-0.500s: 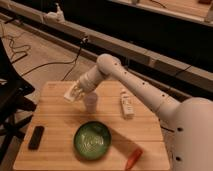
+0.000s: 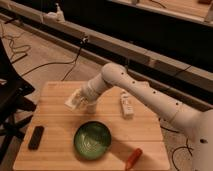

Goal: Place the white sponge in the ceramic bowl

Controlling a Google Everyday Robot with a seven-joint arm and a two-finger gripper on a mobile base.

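My gripper (image 2: 76,100) hangs over the back left part of the wooden table (image 2: 55,120), at the end of the white arm that reaches in from the right. It is shut on the white sponge (image 2: 72,101), a small cream block held above the tabletop. The ceramic bowl (image 2: 93,140), dark green with a lighter patterned inside, stands on the table in front of the gripper and a little to its right. The bowl holds nothing. The sponge is behind the bowl's rim, not over it.
A small translucent cup (image 2: 92,105) stands right beside the gripper. A white bottle-like object (image 2: 127,105) lies at the back right. A black flat object (image 2: 36,137) lies at the front left, a red-orange object (image 2: 133,158) at the front right edge. A dark chair (image 2: 10,107) stands at the left.
The gripper with the sponge has moved slightly forward, toward the bowl. The bowl and the other things have not moved.
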